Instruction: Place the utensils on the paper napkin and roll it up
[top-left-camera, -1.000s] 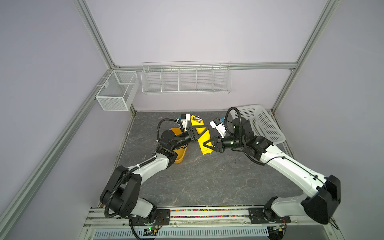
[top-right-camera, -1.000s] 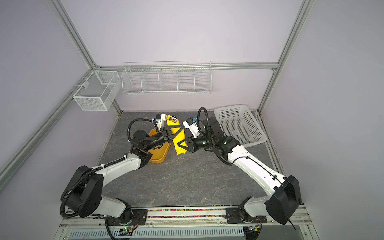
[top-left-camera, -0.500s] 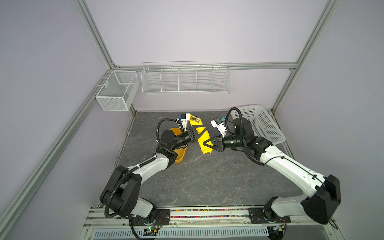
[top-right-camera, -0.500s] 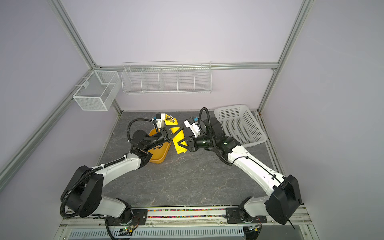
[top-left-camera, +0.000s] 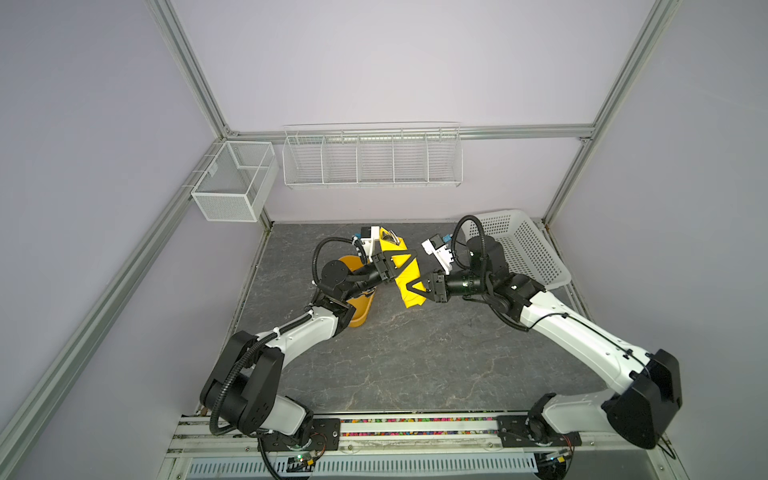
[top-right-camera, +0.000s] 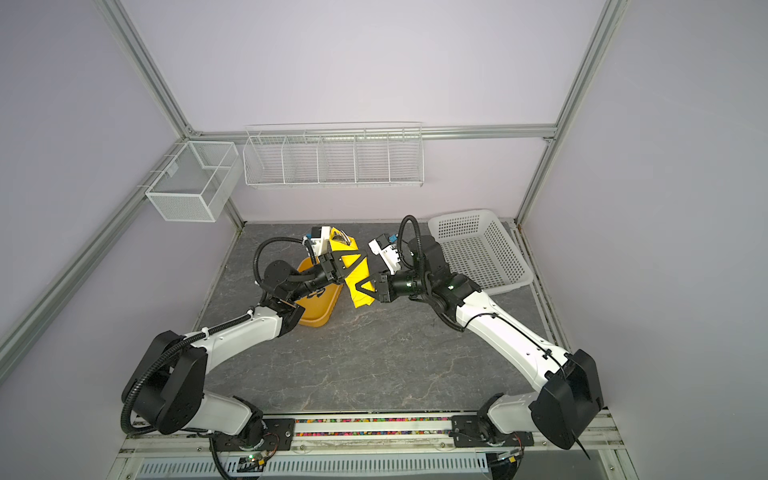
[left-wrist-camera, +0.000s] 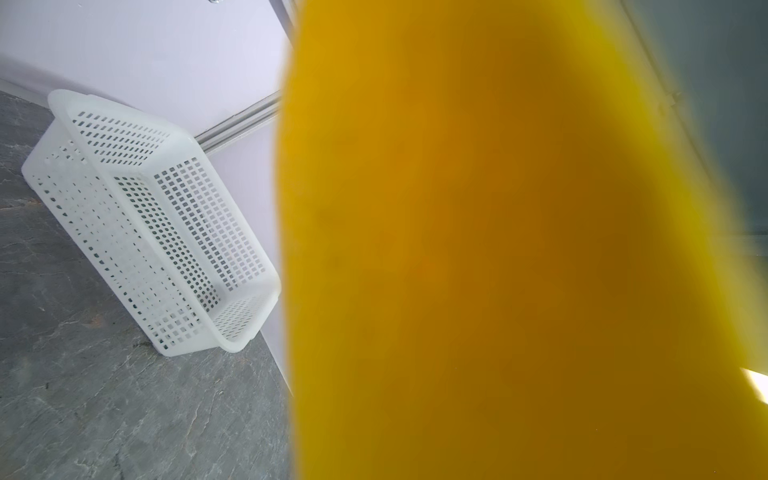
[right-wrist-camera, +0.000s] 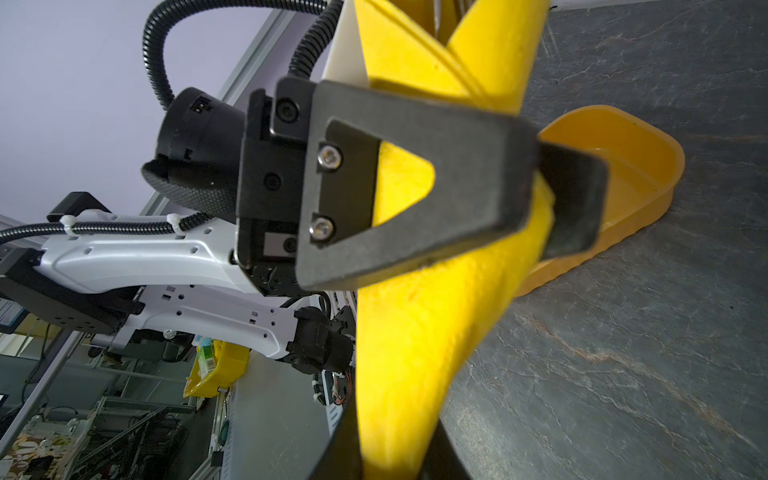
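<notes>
The paper napkin (top-left-camera: 405, 275) (top-right-camera: 360, 271) is a bright yellow rolled bundle held off the table between both arms. A silver glint of the utensils (top-left-camera: 389, 237) (top-right-camera: 340, 238) shows at its upper, far end; the rest is wrapped inside. My left gripper (top-left-camera: 405, 259) (top-right-camera: 360, 257) (right-wrist-camera: 544, 195) is shut on the roll's upper half, one finger on each side. My right gripper (top-left-camera: 410, 286) (top-right-camera: 359, 286) (right-wrist-camera: 392, 461) is shut on the lower part. In the left wrist view the napkin (left-wrist-camera: 498, 249) is a yellow blur that hides the jaws.
An orange-yellow plastic tub (top-left-camera: 359, 309) (top-right-camera: 320, 309) (right-wrist-camera: 623, 166) lies on the grey table under the left arm. A white perforated basket (top-left-camera: 523, 249) (top-right-camera: 482, 249) (left-wrist-camera: 145, 216) sits at the back right. Wire baskets (top-left-camera: 372, 158) hang on the back wall.
The left jaws have closed tighter round the roll. Both arms and the roll have barely shifted.
</notes>
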